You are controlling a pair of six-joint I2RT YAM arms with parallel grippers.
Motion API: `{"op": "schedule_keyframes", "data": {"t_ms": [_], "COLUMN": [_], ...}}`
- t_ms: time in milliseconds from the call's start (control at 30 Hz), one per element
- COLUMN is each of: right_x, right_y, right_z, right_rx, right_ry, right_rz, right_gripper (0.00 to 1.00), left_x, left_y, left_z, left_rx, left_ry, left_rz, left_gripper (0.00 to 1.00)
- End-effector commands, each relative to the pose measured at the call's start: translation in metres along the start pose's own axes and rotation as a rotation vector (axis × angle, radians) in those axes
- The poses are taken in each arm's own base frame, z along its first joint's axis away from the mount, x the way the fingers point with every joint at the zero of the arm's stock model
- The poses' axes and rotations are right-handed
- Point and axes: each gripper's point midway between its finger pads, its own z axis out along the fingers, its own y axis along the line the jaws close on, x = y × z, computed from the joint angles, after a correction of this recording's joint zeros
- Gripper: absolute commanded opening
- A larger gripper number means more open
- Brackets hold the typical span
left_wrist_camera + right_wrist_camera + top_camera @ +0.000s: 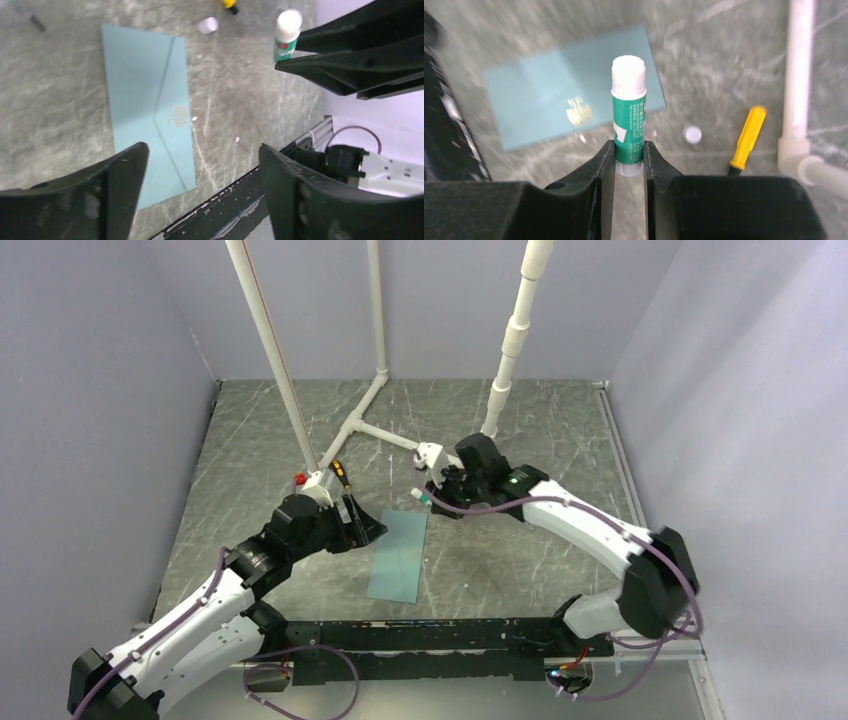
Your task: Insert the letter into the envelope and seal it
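Flat on the grey marbled counter (500, 560), just beyond the tips of the left fingers (366, 527): the envelope (140, 85), pale teal, triangular flap folded down, small gold emblem at the flap's point. Closed all round as far as visible; contents, if any, hidden, and the flap edge too soft in every view to judge stuck or loose. One near corner cut off behind the left-hand finger in the left wrist view. Left fingers spread wide, gripping nothing. Right fingers (609, 155) clamped on a glue stick (629, 120), green barrel, white top, upright between the tips, white base visible in the gap; beyond it the envelope again, blurred. On the counter to the right of those fingers, a small white round piece (693, 134), too blurred to identify, then a yellow-handled tool (748, 135), its dark end cut off behind the right-hand finger, and a white pipe (796, 75) running out of frame. Letter not to be made out in any view
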Motion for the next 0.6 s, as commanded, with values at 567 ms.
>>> {"op": "schedule_keyframes", "data": {"t_ms": [567], "right_x": [-0.17], "right_y": [0.112], "right_z": [-0.13], "right_rx": [-0.615], "right_ry": [-0.803], "right_rz": [0.405], "right_gripper": [0.0], "left_x": [-0.069], "left_y": [-0.175], "left_z": [-0.079], "left_rx": [0.738], "left_ry": [-0.25], "left_rz": [0.341], "left_gripper": [0.6]}}
